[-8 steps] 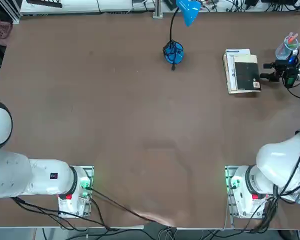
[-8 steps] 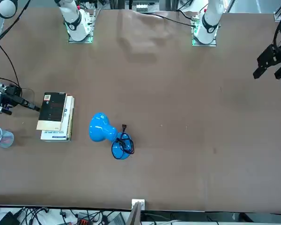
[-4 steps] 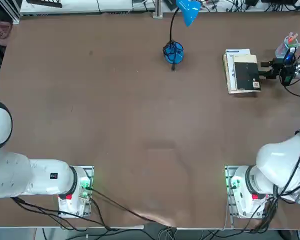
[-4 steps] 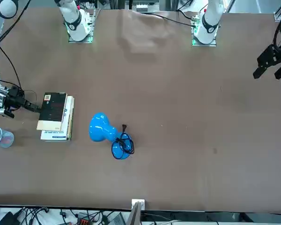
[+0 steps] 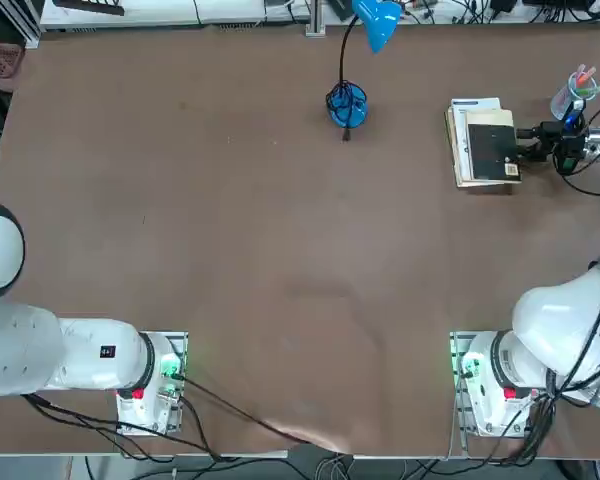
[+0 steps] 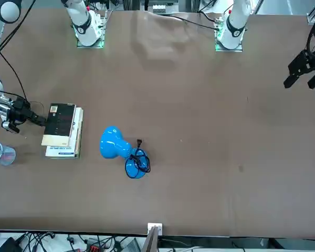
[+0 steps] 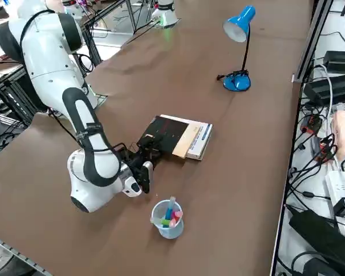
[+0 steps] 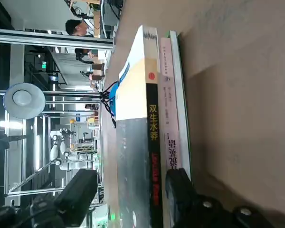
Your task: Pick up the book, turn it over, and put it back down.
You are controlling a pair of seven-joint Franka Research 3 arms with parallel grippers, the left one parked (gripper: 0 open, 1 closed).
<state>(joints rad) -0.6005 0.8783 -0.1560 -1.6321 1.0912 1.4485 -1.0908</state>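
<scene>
While the broad brown table (image 5: 280,250) is bearing a small stack of books, the thin dark paperback with the tan band (image 5: 492,148) is lying on top, probably light, slightly bendy and smooth-faced. The black two-finger right gripper (image 5: 528,141) is standing wide at its spine edge, one finger (image 8: 76,194) above the cover, the other (image 8: 180,187) below, looking set to pinch there.

We see a robotics lab: two white arms (image 5: 70,350) bolted to a big brown table (image 5: 260,250), cables and power strips (image 7: 339,184) along the right of the side view, metal framing (image 7: 112,20) upper left.
</scene>
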